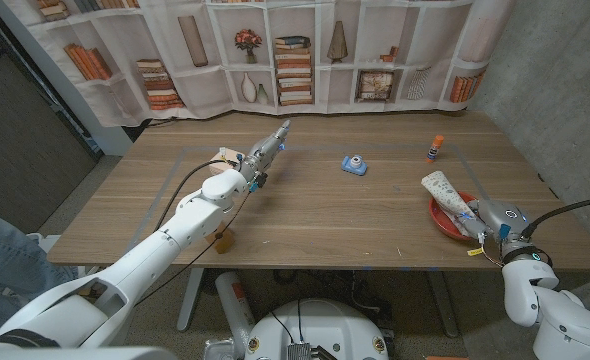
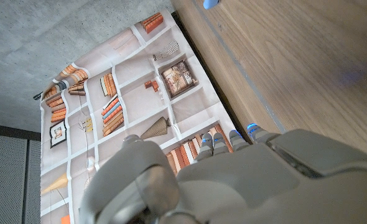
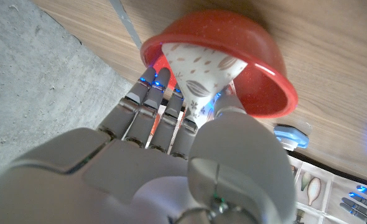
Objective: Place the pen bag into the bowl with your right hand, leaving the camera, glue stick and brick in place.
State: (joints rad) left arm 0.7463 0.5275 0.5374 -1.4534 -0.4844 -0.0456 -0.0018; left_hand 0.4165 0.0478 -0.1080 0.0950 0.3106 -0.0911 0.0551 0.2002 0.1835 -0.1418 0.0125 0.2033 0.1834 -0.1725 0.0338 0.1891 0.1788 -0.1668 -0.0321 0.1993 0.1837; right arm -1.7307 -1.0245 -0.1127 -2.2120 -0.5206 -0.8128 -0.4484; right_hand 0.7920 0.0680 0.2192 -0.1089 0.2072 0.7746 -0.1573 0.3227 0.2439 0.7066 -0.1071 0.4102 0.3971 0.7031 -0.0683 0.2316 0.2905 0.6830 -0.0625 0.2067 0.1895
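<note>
The right hand (image 1: 488,222) is sitting at the table's near right edge, directly against the red bowl (image 1: 443,216). In the right wrist view its fingers (image 3: 147,102) are reaching under the bowl's rim and its thumb (image 3: 233,124) is pressing the other side of the pen bag (image 3: 199,78), so the hand is pinching the bag's near end. The pen bag (image 1: 445,189) is white with a faint pattern; its lower end is lying inside the bowl and its upper end is sticking out over the far rim, tilted away from the robot. The bowl (image 3: 258,68) is resting on the wooden table (image 1: 375,215), tipped toward the hand in the wrist view.

The left arm is extending forward across the left half of the table, with the left hand (image 1: 265,150) stretched out, fingers straight and close together, pointing toward the far edge and holding nothing. In the left wrist view the back of that hand (image 2: 246,180) is facing the camera with its fingertips (image 2: 230,138) aimed at the printed bookshelf backdrop (image 2: 121,112).

A small blue camera (image 1: 353,165) is standing near the table's middle, well apart from both hands. The glue stick (image 1: 435,148) is standing upright toward the far right, beyond the bowl. A pale tan block (image 1: 227,157) is lying just beside the left forearm, partly hidden by it. A small yellowish item (image 1: 223,241) is sitting near the front edge under the left arm; its identity cannot be told.
</note>
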